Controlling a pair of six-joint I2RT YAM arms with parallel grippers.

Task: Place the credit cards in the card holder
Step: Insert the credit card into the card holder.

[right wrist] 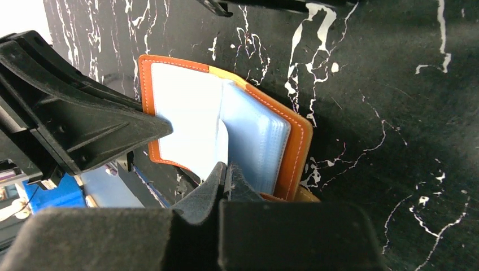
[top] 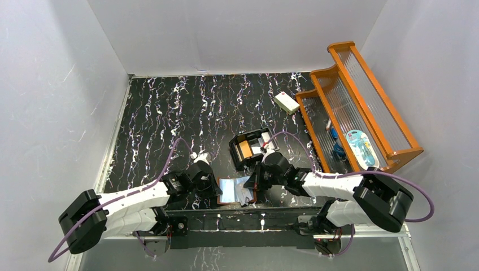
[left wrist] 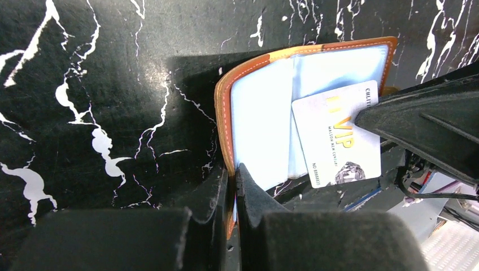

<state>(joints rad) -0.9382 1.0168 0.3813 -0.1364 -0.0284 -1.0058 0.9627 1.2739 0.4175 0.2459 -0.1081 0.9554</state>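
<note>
The brown leather card holder [top: 228, 192] lies open near the front edge, its pale blue slots facing up. My left gripper [left wrist: 234, 172] is shut on the card holder's [left wrist: 260, 118] left cover edge. My right gripper [right wrist: 227, 167] is shut on a white credit card [left wrist: 333, 141] printed "VIP" and holds it over the card holder's inner slots, tilted. In the right wrist view the card [right wrist: 222, 141] shows edge-on above the card holder [right wrist: 186, 113]. In the top view the left gripper [top: 217, 186] and the right gripper [top: 254, 182] flank the card holder. An orange card [top: 245, 149] sits in the black box.
The black compartmented box [top: 234, 151] stands just behind the grippers. A white block [top: 287, 102] lies further back on the right. A wooden rack [top: 361, 101] with small items fills the right side. The table's front rail is close below the card holder.
</note>
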